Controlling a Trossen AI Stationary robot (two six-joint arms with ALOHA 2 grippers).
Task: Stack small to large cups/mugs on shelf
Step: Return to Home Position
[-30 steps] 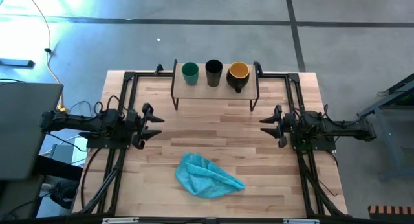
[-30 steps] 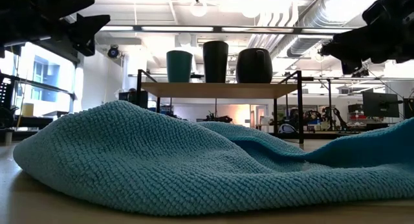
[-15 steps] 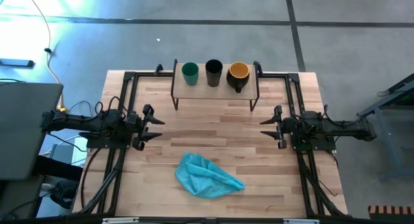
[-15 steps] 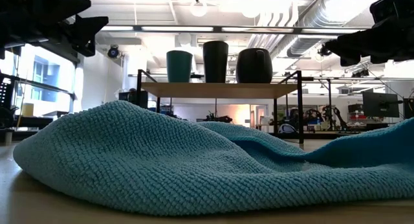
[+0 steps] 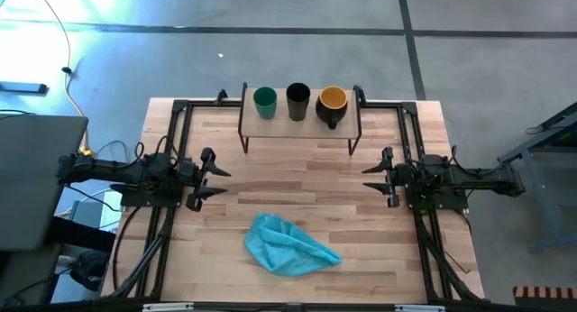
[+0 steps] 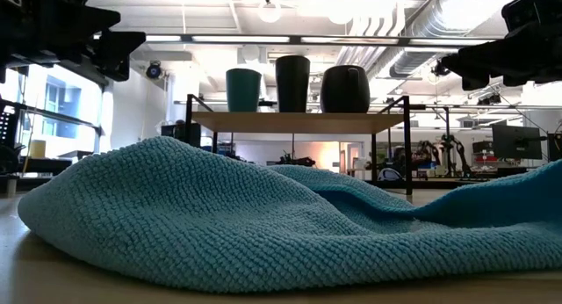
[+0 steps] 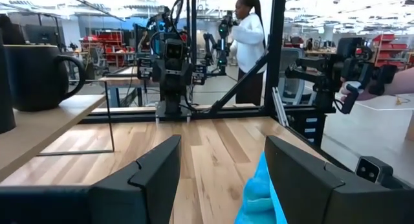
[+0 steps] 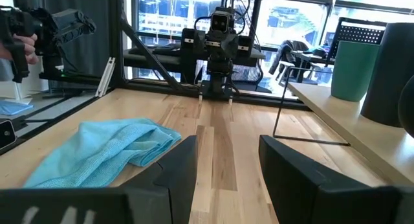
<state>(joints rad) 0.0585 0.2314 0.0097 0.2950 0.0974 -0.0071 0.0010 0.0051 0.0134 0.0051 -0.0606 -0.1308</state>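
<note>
On the light-wood shelf (image 5: 302, 123) at the table's far edge, three vessels stand upright on their bases in a row. From left to right they are the small green cup (image 5: 264, 101), the taller black cup (image 5: 298, 99) and the dark mug (image 5: 332, 102) with its yellow-orange inside. They also show in the low view: the green cup (image 6: 243, 89), the black cup (image 6: 292, 83) and the mug (image 6: 344, 89). My left gripper (image 5: 219, 178) is open and empty above the table's left side. My right gripper (image 5: 368, 176) is open and empty above the right side. Both point toward the table's middle.
A crumpled blue cloth (image 5: 290, 244) lies on the tabletop near the front edge, between the arms, and fills the low view's foreground (image 6: 263, 216). Black frame rails (image 5: 176, 141) run along both sides of the table. A person (image 7: 249, 43) stands in the room beyond the table.
My right gripper has turned a little at the wrist: in the low view its lower finger no longer hangs down. My left gripper has dipped slightly. The cups, the shelf and the cloth have kept still.
</note>
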